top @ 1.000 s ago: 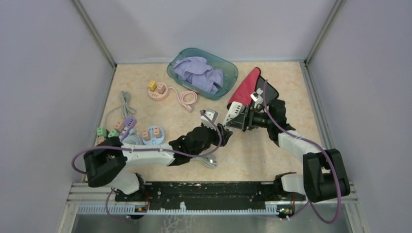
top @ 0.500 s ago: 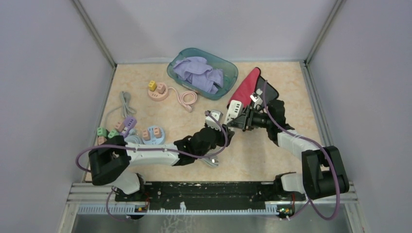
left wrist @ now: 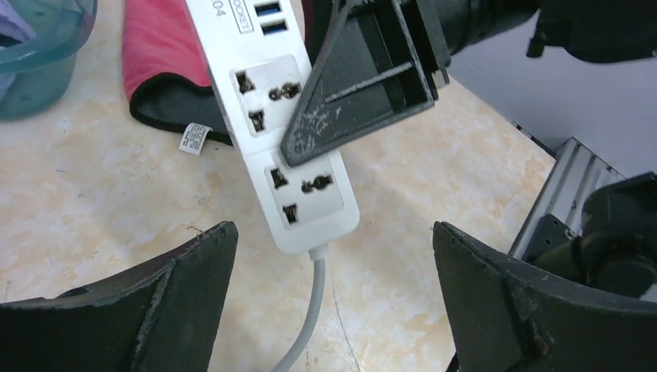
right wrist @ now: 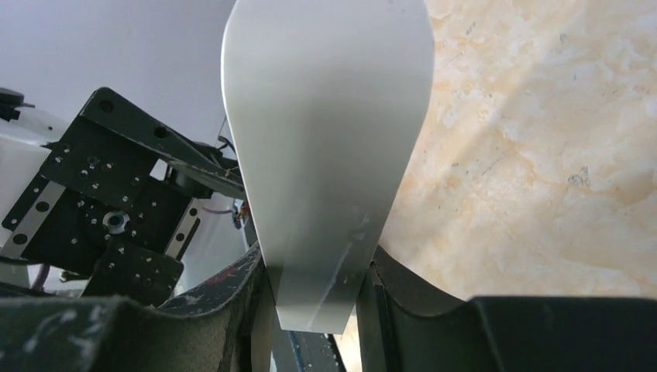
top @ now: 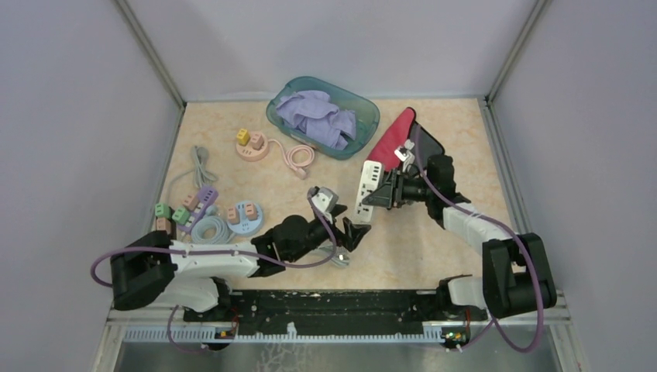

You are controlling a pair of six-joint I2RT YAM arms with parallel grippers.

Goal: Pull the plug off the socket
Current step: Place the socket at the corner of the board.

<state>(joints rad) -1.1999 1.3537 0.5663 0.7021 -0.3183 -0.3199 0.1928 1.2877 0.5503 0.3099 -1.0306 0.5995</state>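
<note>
The white power strip (top: 369, 186) is off the table and standing near upright, centre of the overhead view and slightly right. The right gripper (top: 381, 194) is clamped on it. In the right wrist view both fingers pinch the strip front and back, grip looks square, no skew seen.

The left gripper (top: 352, 230) is spread wide with nothing in it. It sits just below-left of the strip's lower end, apart from it.

In the left wrist view the strip is upper-middle of the frame. Both three-pin sockets in view are empty, and so are the USB ports at the top. One black right finger (left wrist: 364, 85) lies over the face beside the sockets. The grey lead (left wrist: 306, 325) leaves the strip's lower end and runs down between the left fingertips (left wrist: 209, 256) without touching them.

No plug is seated in the white strip anywhere I can see. A small pale object (top: 338, 258) on the table under the left wrist may be the plug, too small to tell.

My read is that the pull is done and the step in hand is clearing away. Doing it well means holding the strip steady in the right pincer and drawing the left arm straight back, so the wide fingers don't hook the lead. If a hidden socket holds a plug, grip the plug body rather than the cord and pull along the pins.
</note>
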